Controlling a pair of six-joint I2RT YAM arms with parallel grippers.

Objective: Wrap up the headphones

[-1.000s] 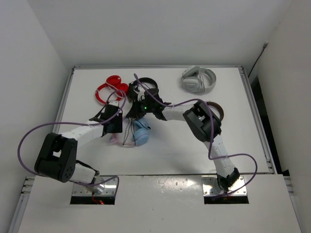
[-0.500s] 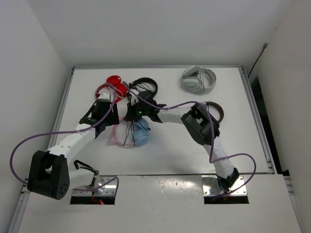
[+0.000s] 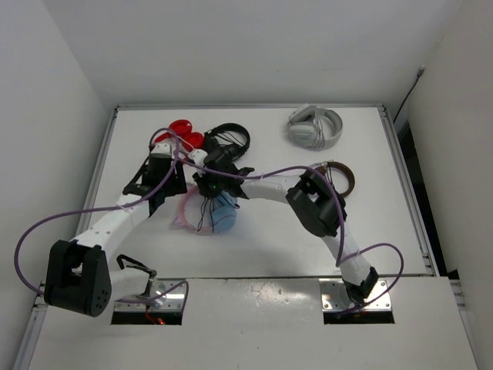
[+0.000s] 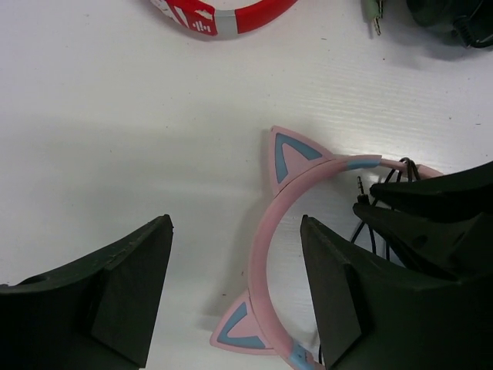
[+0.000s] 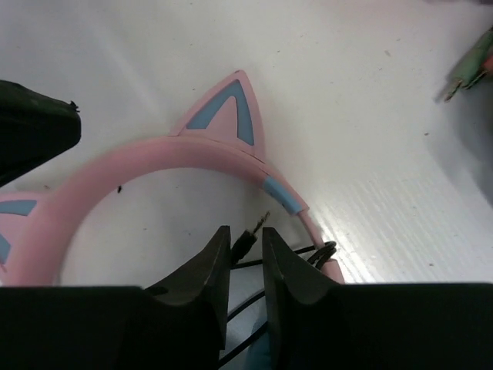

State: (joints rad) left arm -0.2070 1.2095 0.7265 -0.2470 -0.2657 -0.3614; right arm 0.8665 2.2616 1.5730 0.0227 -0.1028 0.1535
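headphones (image 4: 263,239) between spread left fingers (image 4: 127,297), cable (image 5: 251,236) between slightly parted right fingers (image 5: 192,297)

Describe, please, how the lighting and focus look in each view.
Top external: evenly lit, sharp, shadows faint. Left wrist: headphones crisp, with a soft shadow beside the headband; left gripper dark and slightly soft. Right wrist: plug blurred; right gripper close to the lens, dark and blurred; table bright.

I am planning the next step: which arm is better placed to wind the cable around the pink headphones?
Probably right. The right tool is slightly open around the cable near its plug, beside the headband of the headphones. The left tool is open above the headband and holds nothing.
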